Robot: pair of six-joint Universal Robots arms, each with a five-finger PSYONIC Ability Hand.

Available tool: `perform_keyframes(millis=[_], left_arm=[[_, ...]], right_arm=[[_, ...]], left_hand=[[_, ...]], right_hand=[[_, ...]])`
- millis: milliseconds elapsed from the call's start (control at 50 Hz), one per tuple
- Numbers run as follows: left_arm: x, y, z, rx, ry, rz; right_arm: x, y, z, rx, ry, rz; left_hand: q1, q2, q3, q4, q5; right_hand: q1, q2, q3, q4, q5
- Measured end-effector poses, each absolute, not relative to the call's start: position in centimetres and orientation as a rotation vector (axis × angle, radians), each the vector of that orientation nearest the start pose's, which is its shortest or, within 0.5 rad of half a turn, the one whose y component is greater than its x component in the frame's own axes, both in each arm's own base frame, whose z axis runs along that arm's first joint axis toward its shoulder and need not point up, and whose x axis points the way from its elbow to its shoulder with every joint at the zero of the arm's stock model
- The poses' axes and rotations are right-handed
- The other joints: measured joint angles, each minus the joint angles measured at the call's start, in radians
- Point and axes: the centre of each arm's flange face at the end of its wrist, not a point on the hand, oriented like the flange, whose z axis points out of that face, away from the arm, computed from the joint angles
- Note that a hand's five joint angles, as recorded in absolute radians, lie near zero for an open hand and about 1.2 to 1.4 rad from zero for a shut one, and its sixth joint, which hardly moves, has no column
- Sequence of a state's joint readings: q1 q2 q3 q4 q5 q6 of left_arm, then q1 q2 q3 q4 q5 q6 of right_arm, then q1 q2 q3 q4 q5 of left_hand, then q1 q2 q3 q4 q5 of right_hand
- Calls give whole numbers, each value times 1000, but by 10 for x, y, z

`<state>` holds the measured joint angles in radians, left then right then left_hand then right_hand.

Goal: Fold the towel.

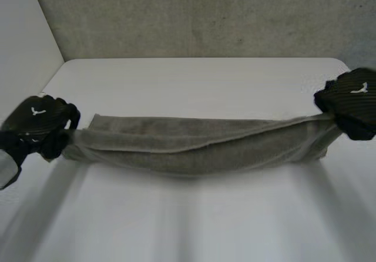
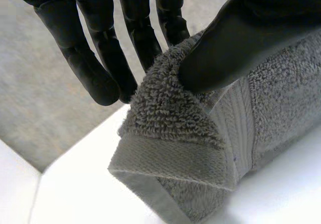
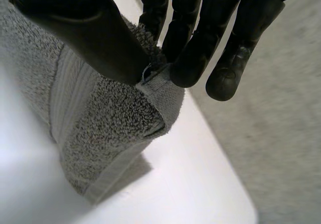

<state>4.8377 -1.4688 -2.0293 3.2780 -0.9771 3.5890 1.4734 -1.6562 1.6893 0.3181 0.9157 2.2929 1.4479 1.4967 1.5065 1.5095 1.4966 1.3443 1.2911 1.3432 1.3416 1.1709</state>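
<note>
The towel is stretched across the table, already doubled into a long band. Its left end is pinched by the left hand, its right end by the right hand. Crosswise folds are judged outstanding. Both ends lie near the table's side edges; bare room is seen before and behind.

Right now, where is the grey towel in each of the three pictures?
Head view: towel stretched across the table, between left hand and right hand.
Left wrist view: its end pinched between thumb and fingers of the left hand.
Right wrist view: its other end pinched by the right hand.
Shared landmark: the white table under it.
</note>
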Motion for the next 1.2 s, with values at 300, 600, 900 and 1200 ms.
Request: perform_keyframes(millis=[300, 600, 900, 1200], left_arm=[[-179, -312, 169, 1004, 2451, -1876], [-198, -365, 151, 939, 2367, -1852], [-222, -396, 141, 882, 2274, -1868], [-224, -378, 172, 840, 2229, -1924]], right_arm=[[187, -311, 209, -1451, 2226, -1641], [208, -377, 184, -1268, 2308, -1810], [234, -404, 154, -1262, 2345, -1862], [230, -396, 201, -1179, 2303, -2116]], left_hand=[[0, 0, -8, -8, 0], [-8, -70, -84, -90, -66], [-869, -911, -934, -945, -926], [-1177, -1237, -1262, -1247, -1274]], right_hand=[[0, 0, 0, 0, 0], [0, 0, 0, 0, 0], [-458, -429, -449, -430, -447], [-1037, -940, -1005, -1027, -1071]])
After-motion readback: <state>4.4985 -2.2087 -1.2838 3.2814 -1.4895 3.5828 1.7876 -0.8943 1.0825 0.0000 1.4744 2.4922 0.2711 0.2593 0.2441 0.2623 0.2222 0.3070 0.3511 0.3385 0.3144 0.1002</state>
